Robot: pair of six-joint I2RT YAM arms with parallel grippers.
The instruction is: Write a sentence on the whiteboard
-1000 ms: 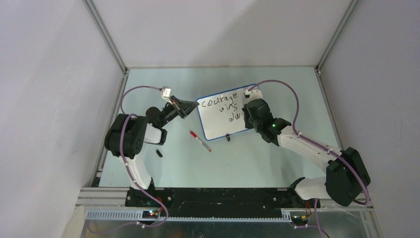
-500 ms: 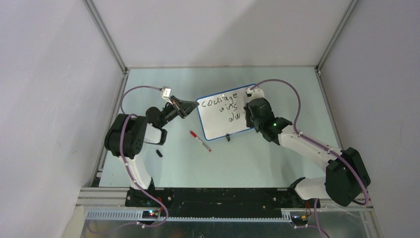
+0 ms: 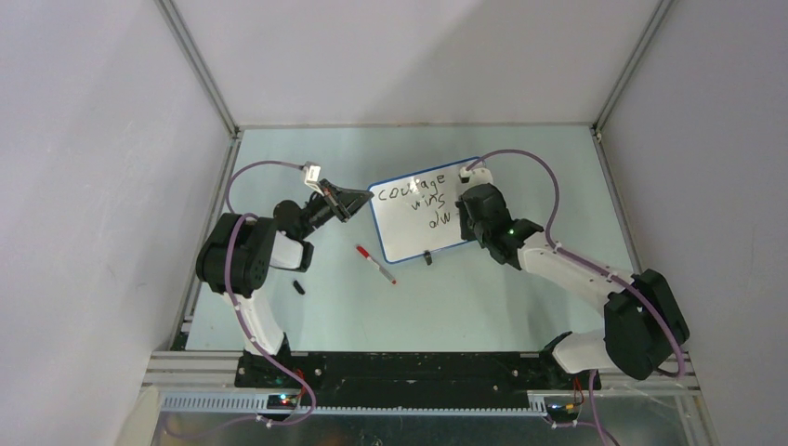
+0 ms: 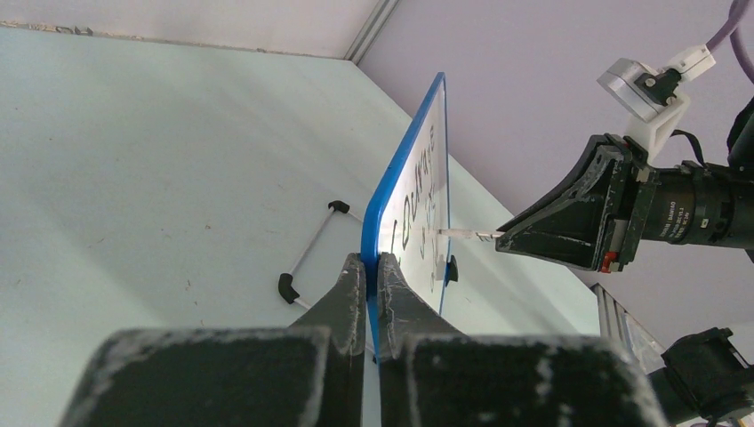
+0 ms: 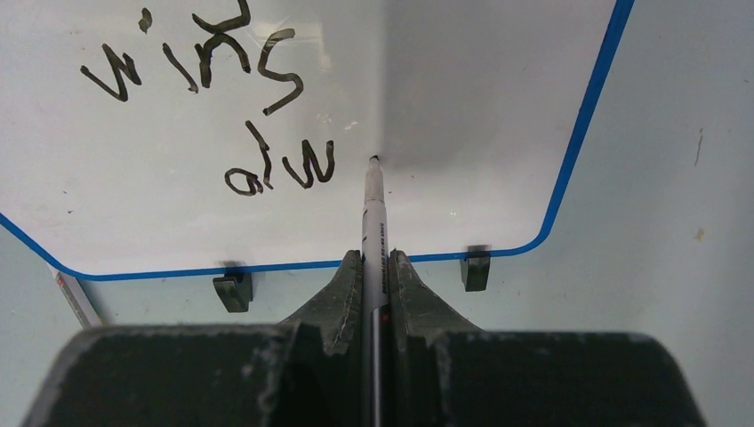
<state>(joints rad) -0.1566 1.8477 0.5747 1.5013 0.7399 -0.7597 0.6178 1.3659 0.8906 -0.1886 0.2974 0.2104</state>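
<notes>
The whiteboard [image 3: 418, 212] sits propped near the middle of the tabletop [image 3: 520, 167], a little toward the far edge, its written face tilted up and its two black feet [image 5: 233, 289] along the lower blue rim. The left hand [image 4: 373, 262] is clenched on the board's left rim, with the thin blue edge pinched between its fingers. The right hand [image 5: 375, 258] comes in from the right side and is clamped around a slim white marker [image 5: 373, 213], which runs straight out between its fingers. The marker's dark tip meets the white surface just beside the last letter written. The sentence [image 3: 415, 203] runs in black lowercase over three staggered lines and reads "courage", "wins" and "alw", the third line being the shortest and nearest the board's lower edge. On the tabletop in front of the board, toward the near left, lies a red-capped pen [image 3: 375, 265], apart from the board. A small black piece [image 3: 298, 287] lies farther toward the left edge, close to the left arm.
</notes>
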